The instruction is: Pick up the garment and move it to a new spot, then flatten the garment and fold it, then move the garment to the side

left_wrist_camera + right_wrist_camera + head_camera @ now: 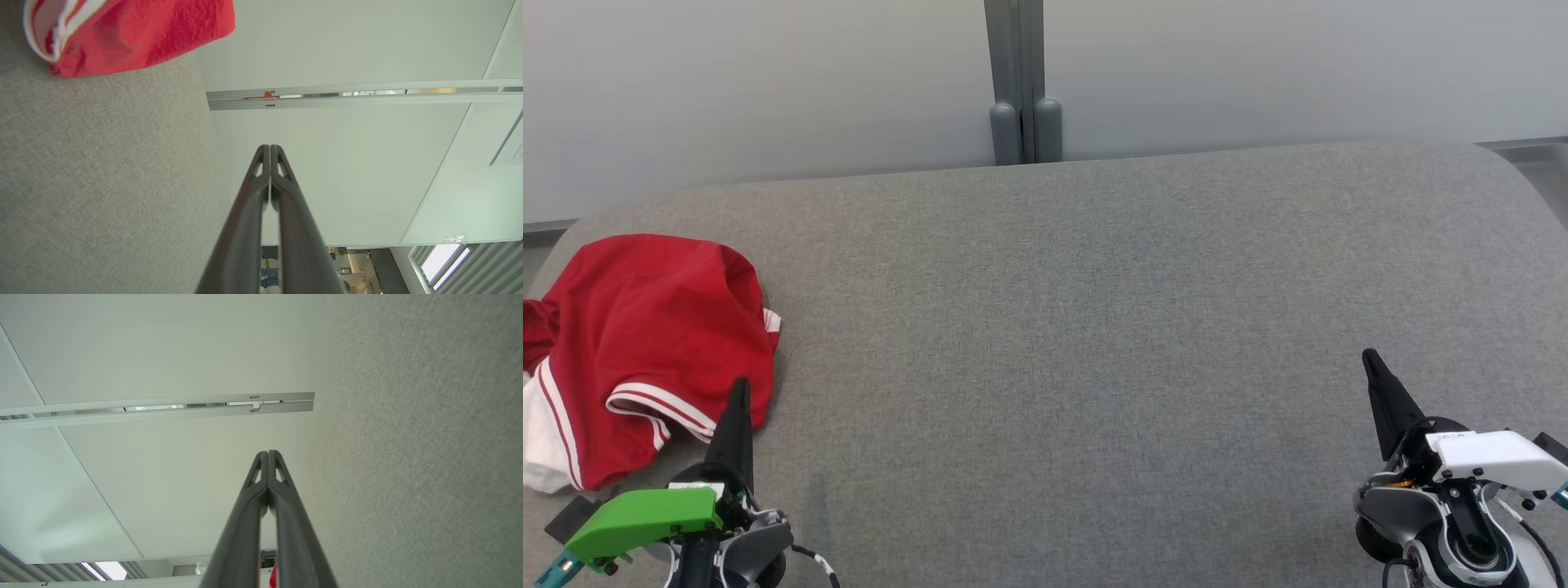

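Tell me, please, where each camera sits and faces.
Head view: on the head, looking down at the grey surface and red garment; left claw and right claw show.
Left wrist view: on that wrist, along the shut left claw, garment beside, pale wall ahead.
Right wrist view: on that wrist, along the shut right claw, surface beside.
Shared: head and left wrist views show the garment.

Worktop (pixel 1094 327): grey woven fabric cover, far corners rounded. Behind worktop far edge: pale wall panels (pixel 768 82), plain. Grey vert. post (pixel 1014 49) at mid far edge, w/ two rounded caps (pixel 1025 131) at its foot.
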